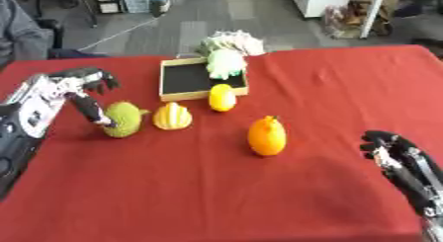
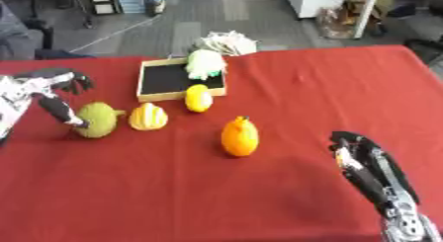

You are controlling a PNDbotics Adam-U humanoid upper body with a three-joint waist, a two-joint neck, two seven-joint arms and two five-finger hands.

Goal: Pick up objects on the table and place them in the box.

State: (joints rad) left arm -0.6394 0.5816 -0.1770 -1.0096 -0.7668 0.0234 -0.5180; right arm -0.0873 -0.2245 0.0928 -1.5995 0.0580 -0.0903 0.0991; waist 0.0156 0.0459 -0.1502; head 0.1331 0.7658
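Green fruit (image 1: 124,119) at the frame's left touches the thumb of the left hand (image 1: 76,86), whose fingers are spread, grasping nothing; the box (image 1: 171,93) lies upper right of it.

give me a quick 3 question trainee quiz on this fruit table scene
1. True or false: the orange fruit lies inside the box.
2. Which item is the left hand touching? A) green fruit B) striped yellow fruit C) plain yellow fruit
3. Fill in: the pale green item sits at the box's far ____ corner.

Key: 1 false, it lies on the red cloth. 2 A. 3 right.
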